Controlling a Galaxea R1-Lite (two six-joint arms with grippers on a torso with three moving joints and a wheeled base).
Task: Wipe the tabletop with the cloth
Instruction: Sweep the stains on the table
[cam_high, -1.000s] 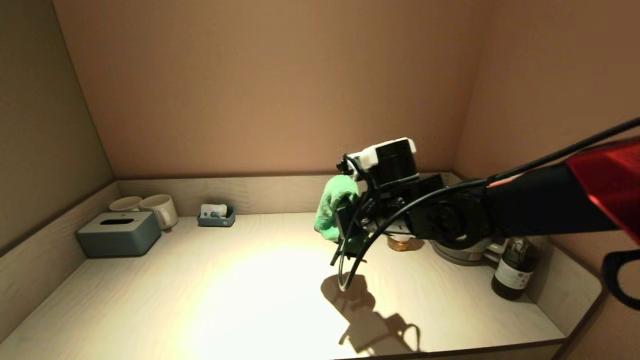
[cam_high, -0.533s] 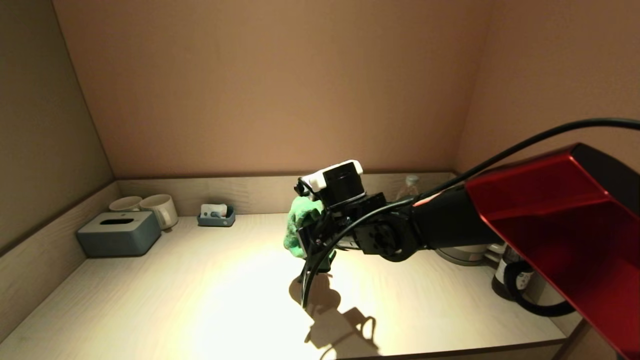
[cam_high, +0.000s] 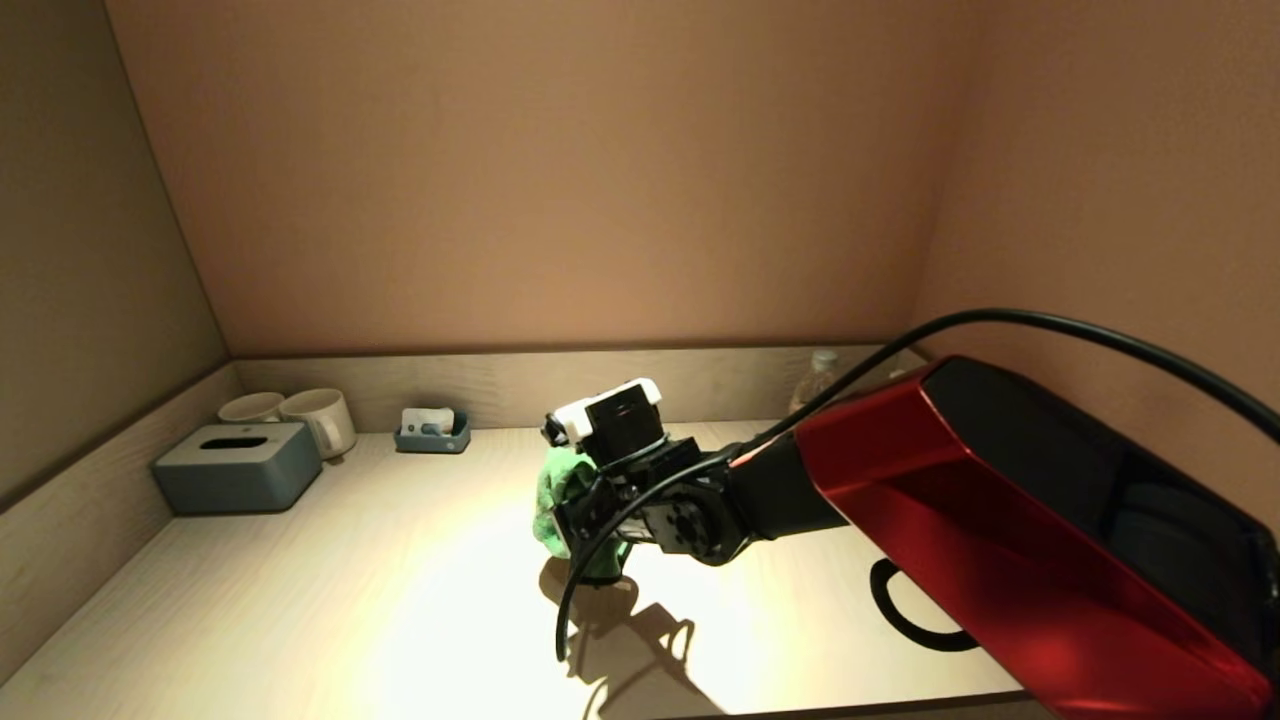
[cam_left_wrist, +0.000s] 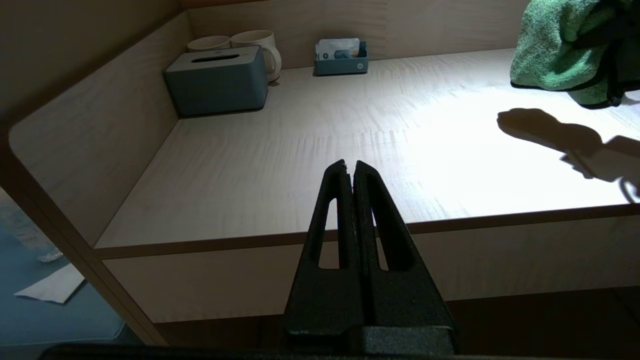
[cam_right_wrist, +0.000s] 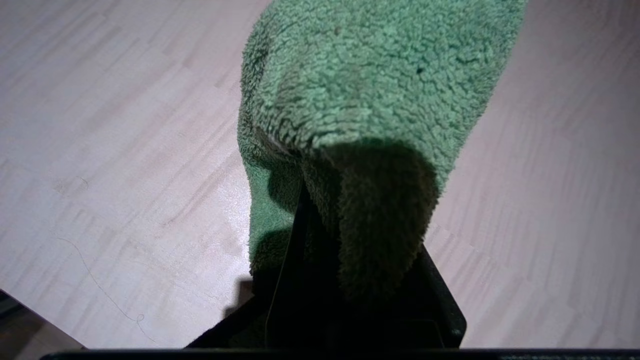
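Note:
A green fluffy cloth (cam_high: 560, 500) hangs bunched from my right gripper (cam_high: 590, 520), which is shut on it just above the middle of the pale wood tabletop (cam_high: 400, 600). In the right wrist view the cloth (cam_right_wrist: 360, 100) drapes over the fingers and hides their tips; its lower end still hangs above the tabletop (cam_right_wrist: 100, 150). The cloth also shows in the left wrist view (cam_left_wrist: 555, 45). My left gripper (cam_left_wrist: 349, 167) is shut and empty, parked in front of the table's front edge, out of the head view.
At the back left stand a grey tissue box (cam_high: 238, 466), two white mugs (cam_high: 320, 420) and a small blue tray with sachets (cam_high: 433, 432). A clear bottle (cam_high: 818, 375) stands at the back right. Low walls border the tabletop on three sides.
My right arm has swung left and down with the cloth, from the back right to low over the table's middle. The red arm link now hides the right-side items.

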